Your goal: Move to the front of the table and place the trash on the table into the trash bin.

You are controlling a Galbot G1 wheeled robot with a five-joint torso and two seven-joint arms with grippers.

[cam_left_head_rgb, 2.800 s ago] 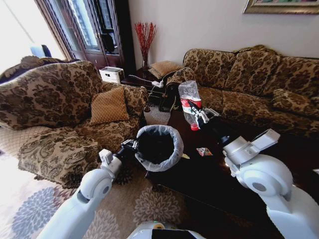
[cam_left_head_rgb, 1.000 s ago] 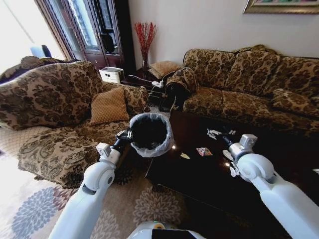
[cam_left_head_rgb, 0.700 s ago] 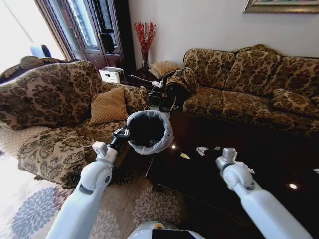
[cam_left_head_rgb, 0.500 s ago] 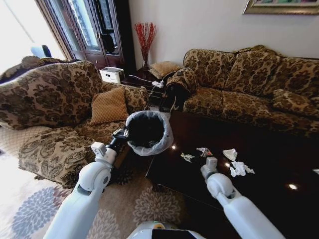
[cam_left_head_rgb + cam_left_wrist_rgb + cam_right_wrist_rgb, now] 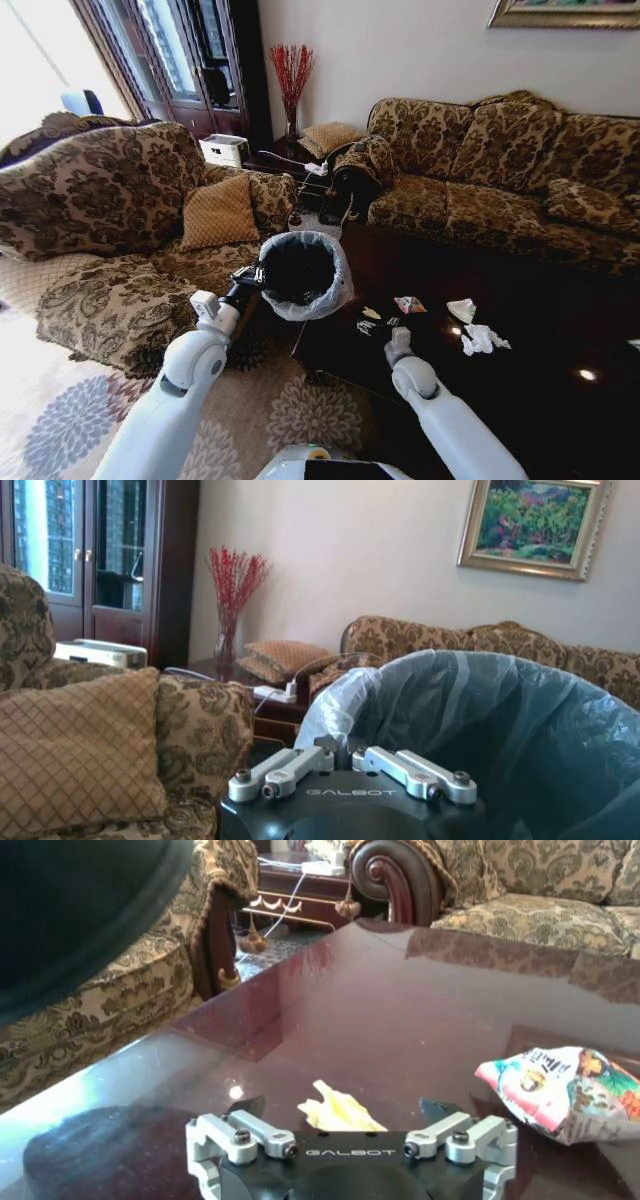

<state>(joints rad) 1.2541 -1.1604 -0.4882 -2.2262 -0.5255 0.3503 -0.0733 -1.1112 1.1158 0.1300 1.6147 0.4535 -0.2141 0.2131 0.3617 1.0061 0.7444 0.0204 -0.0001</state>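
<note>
Right gripper (image 5: 343,1111), jaws released, now lowered over yellow scrap (image 5: 338,1111) on glossy dark desk (image 5: 420,997); left gripper (image 5: 250,275) clenched on bag-lined black bin (image 5: 302,275).

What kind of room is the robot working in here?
Most likely a home living room: floral upholstered sofas surround a dark glossy coffee table, with a framed painting on the wall and a vase of red branches in the corner.

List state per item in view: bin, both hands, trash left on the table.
trash bin: held off the floor at the table's corner, liner folded over its rim
left hand: shut on the bin rim
right hand: open, low over the yellow scrap
snack wrapper: lying on the table, not grasped
white tissues: crumpled, on the table
</note>
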